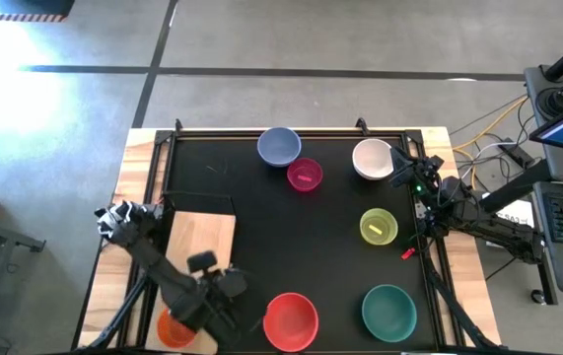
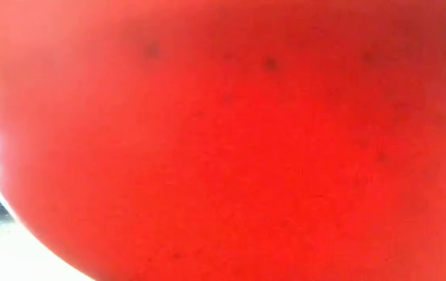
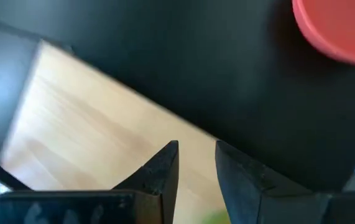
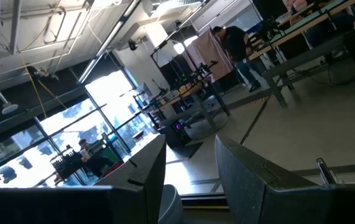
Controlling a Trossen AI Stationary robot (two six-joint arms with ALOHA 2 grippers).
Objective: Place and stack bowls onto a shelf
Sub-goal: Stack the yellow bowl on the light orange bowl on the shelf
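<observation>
The shelf (image 1: pixel 202 242) is a light wooden board lying on the black table's left side. An orange bowl (image 1: pixel 173 330) sits at its near end, partly hidden by my left arm. On the table stand the blue-grey (image 1: pixel 279 146), magenta (image 1: pixel 305 175), white (image 1: pixel 371 158), yellow (image 1: pixel 379 226), red (image 1: pixel 291 320) and teal (image 1: pixel 389 311) bowls. My left gripper (image 3: pixel 196 146) hovers open above the shelf's right edge (image 3: pixel 165 121), pointing down, with nothing between its fingers. My right gripper (image 4: pixel 189 140) is open and parked at the far right, near the white bowl, pointing out into the room.
The red bowl's wall (image 2: pixel 230 140) fills the low view. The red bowl (image 3: pixel 339 28) also shows beyond my left gripper. A sliver of green (image 3: pixel 213 218) shows between the left fingers' bases. A small red item (image 1: pixel 408 253) lies near the table's right edge.
</observation>
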